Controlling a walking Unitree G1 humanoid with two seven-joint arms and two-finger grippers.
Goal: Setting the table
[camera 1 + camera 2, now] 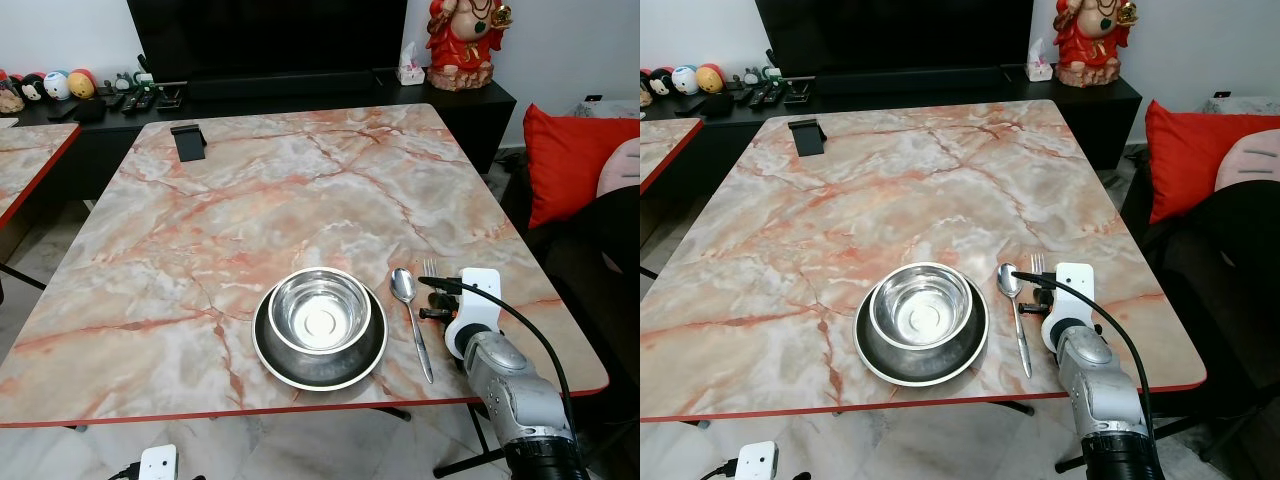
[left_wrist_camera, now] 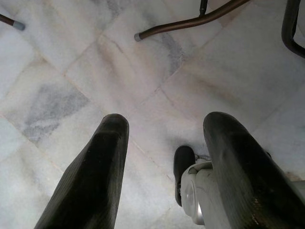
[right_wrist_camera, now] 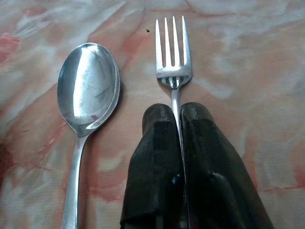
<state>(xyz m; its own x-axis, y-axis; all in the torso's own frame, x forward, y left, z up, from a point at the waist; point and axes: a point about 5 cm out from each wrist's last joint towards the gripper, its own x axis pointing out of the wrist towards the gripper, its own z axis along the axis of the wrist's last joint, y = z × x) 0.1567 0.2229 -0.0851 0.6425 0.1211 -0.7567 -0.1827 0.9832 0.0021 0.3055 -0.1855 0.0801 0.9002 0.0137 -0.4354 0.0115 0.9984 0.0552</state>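
A steel bowl (image 1: 319,309) sits on a dark plate (image 1: 320,362) near the front edge of the marble table (image 1: 280,190). Just right of the plate lies a spoon (image 1: 409,310). Beside the spoon, a fork (image 3: 172,57) rests on the tabletop, its tines pointing away from me. My right gripper (image 3: 176,112) is shut on the fork's handle, low over the table; its wrist (image 1: 478,310) hides most of the fork from the head views. My left gripper (image 2: 164,138) hangs open above the floor.
A small black stand (image 1: 188,140) sits at the table's far left. Behind the table, a dark cabinet (image 1: 300,95) holds remotes, plush toys and a red figurine (image 1: 462,40). A red cushion (image 1: 575,160) lies on a sofa to the right. Chair legs (image 2: 190,21) cross the tiled floor.
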